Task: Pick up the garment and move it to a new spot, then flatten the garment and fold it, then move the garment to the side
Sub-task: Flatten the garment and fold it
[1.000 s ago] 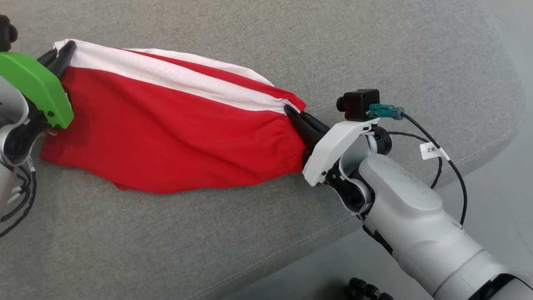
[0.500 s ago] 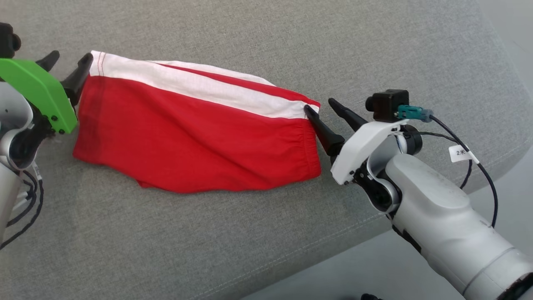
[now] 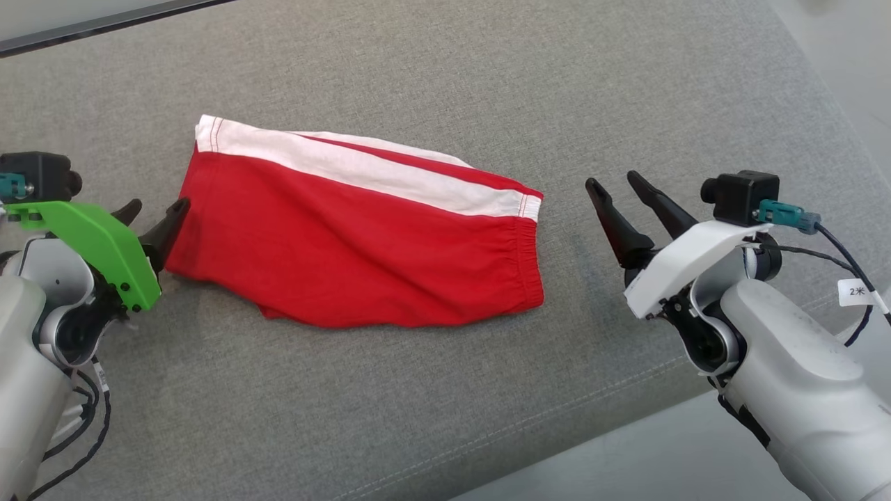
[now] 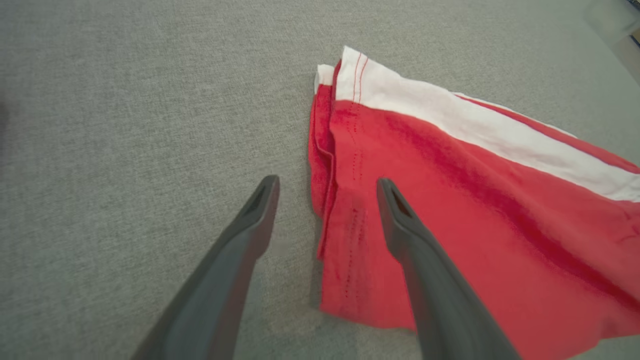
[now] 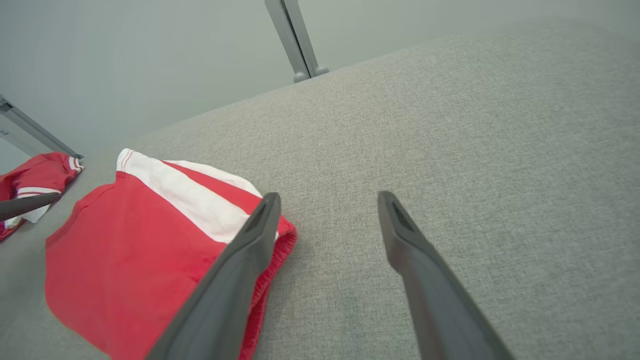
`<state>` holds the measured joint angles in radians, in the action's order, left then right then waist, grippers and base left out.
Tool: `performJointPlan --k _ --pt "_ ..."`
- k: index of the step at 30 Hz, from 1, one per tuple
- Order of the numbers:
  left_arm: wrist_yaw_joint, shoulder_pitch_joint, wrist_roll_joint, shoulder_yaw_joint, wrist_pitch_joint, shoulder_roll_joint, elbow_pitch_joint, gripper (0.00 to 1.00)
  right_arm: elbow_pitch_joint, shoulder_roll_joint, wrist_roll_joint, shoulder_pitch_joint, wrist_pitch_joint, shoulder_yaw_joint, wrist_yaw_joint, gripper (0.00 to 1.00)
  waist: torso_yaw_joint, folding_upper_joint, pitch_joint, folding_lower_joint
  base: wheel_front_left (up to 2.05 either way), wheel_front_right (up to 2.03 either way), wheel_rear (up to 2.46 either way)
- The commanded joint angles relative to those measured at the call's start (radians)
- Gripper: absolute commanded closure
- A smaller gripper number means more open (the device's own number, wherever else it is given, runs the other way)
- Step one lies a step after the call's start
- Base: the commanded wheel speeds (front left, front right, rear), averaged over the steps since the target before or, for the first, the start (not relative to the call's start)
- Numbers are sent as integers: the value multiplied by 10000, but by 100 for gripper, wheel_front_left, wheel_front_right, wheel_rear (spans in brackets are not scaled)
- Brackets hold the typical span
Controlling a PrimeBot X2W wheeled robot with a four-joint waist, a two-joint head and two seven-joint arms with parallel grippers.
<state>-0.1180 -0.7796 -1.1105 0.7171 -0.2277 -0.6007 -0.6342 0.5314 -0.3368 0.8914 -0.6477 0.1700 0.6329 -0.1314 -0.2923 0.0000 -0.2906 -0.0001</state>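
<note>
The garment (image 3: 362, 250) lay flat on the grey surface (image 3: 487, 83); the left claw (image 3: 160, 204) stood wide open and empty at its hem; the right claw (image 3: 612, 179) gaped empty, apart from the waistband; gripping both ends evenly seemed likeliest to keep the fold.

This looks to me like a bare test room. I work over a grey upholstered cushion (image 3: 445, 69) with stitched seams. Around it are a plain pale wall (image 5: 150, 50), a grey metal post (image 5: 292, 40) and a smooth floor (image 3: 626, 459).
</note>
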Motion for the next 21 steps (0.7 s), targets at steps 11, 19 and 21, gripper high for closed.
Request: performJointPlan --k 11,19,21 --pt "384 332 -236 -263 212 -194 -96 0 -1247 245 -777 691 -377 -1039 12 0 -570 0 -701 1 0 0 0" --pt "464 598 -82 -53 464 266 -450 0 -1744 514 -1275 1159 -746 -1676 12 0 -587 0 -725 1 0 0 0" --pt "478 660 -13 20 606 442 -585 0 -1874 575 -1398 1258 -817 -1825 12 0 -537 0 -702 1 0 0 0"
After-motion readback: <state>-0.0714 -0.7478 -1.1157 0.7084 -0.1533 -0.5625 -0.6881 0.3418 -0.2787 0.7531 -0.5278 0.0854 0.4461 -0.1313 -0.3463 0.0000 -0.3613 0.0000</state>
